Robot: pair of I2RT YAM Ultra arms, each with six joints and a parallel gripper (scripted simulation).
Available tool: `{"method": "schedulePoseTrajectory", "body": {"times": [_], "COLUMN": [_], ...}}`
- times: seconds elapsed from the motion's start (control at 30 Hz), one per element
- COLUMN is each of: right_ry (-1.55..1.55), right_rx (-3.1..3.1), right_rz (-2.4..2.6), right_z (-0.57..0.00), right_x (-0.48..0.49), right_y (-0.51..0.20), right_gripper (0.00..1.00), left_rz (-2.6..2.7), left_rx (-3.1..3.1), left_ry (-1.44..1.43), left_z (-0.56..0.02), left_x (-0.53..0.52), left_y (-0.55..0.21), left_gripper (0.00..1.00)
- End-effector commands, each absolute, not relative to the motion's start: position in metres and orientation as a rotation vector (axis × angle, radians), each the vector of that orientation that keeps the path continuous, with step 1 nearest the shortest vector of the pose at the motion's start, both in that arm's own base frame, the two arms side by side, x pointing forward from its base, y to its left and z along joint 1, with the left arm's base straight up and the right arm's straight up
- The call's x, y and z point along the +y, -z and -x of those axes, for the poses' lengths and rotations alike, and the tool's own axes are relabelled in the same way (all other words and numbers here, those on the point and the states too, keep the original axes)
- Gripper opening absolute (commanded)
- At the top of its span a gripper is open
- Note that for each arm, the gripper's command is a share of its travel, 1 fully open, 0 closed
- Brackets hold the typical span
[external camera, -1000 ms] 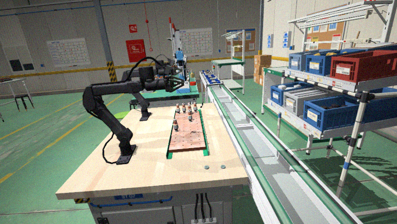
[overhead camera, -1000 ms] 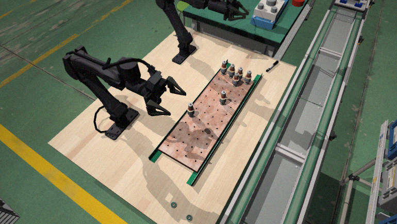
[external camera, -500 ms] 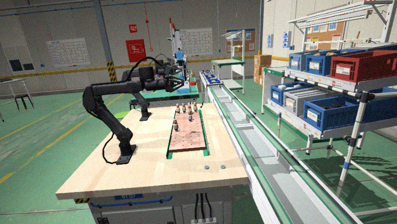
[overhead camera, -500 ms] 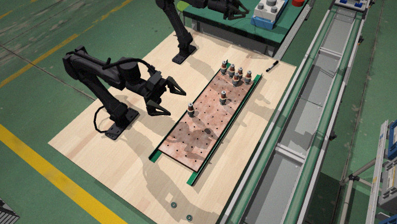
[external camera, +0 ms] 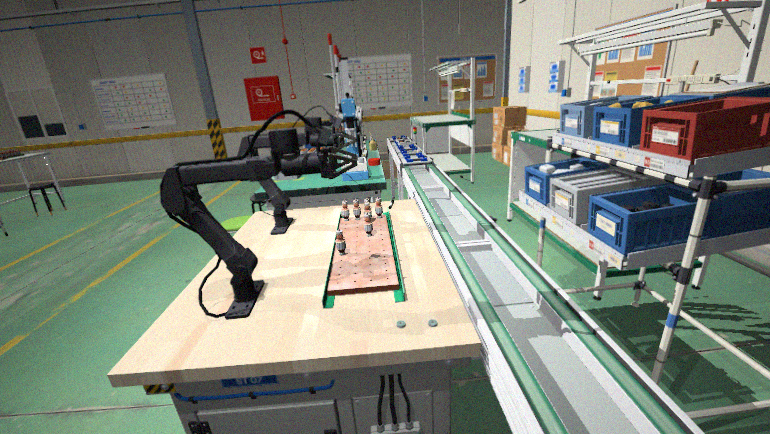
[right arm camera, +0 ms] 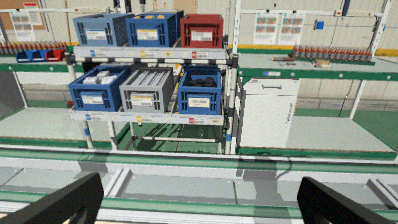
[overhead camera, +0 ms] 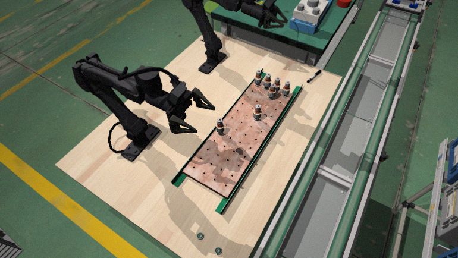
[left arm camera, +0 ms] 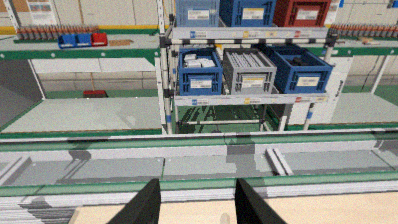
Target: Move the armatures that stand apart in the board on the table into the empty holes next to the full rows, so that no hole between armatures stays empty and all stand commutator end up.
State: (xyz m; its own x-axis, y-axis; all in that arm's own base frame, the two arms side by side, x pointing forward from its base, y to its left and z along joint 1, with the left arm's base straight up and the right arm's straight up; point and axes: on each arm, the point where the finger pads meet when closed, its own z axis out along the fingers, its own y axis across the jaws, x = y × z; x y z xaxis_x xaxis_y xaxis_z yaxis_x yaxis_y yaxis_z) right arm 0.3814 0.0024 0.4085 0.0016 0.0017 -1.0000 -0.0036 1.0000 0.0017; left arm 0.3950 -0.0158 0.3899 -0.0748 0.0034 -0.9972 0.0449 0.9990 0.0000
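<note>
armatures, board stock: five by far edge, two apart; left claw part-released, right claw wide, both empty.
</note>
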Motion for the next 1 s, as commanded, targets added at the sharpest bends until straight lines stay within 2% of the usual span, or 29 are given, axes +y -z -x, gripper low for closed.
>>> {"method": "schedulePoseTrajectory", "body": {"times": [0.0,0.4,0.97], "right_ry": [-0.004,-0.004,-0.004], "right_rx": [1.518,1.518,1.518], "right_rz": [-0.016,-0.016,-0.016], "right_z": [-0.373,-0.373,-0.373], "right_x": [0.0,0.0,0.0], "right_y": [-0.433,-0.433,-0.433], "right_gripper": [1.0,1.0,1.0], "left_rz": [-0.049,-0.2,-0.413], "left_rx": [1.699,1.959,2.266], "left_ry": [0.056,0.15,0.203], "left_z": [-0.404,-0.432,-0.435], "left_x": [-0.027,-0.091,-0.168], "left_y": [-0.391,-0.331,-0.251], "left_gripper": [0.38,0.38,0.38]}}
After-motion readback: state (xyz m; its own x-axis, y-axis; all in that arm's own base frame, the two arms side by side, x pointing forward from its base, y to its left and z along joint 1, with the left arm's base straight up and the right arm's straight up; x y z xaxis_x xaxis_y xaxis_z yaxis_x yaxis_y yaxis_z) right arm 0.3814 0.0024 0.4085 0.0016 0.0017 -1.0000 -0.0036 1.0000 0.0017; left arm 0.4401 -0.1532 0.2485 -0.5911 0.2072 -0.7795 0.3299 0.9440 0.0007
